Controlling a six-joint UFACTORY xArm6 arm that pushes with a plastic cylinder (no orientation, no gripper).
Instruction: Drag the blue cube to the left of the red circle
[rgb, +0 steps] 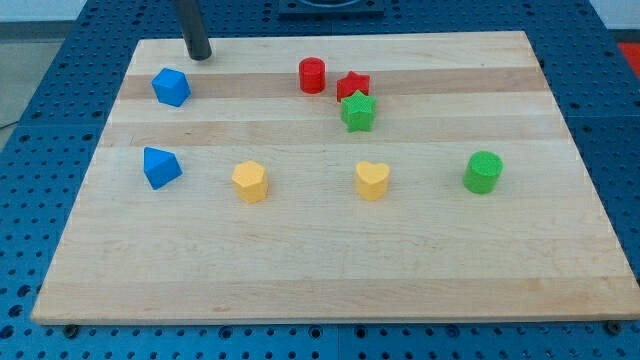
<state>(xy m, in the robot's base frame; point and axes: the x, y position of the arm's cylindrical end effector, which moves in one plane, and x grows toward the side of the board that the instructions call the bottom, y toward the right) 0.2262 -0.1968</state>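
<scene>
Eight small blocks sit on the wooden board, and the one I am after, the blue cube, rests at the far left, well apart from the red circle, which stands further right along the same far band of the board. My tip is down on the wood just beyond and slightly right of the blue cube, close to it but, as far as I can tell, not touching. I have no jaws or fingers to spread or press together, only this straight dark rod, so nothing is being held. Judging by how things lie, the job is barely begun: the cube is already on the left side of the red circle, yet a wide stretch of bare board lies between them, so it needs to be pushed rightward until it sits just beside the circle. For that I would want my tip on the cube's left face, and at present it is on the wrong side. Other pieces are out of the way: a red star touching a green star right of the circle, a second blue block of unclear shape nearer, a yellow hexagon, a yellow heart and a green cylinder. The upper part of my rod is cut off by the picture's far edge.
</scene>
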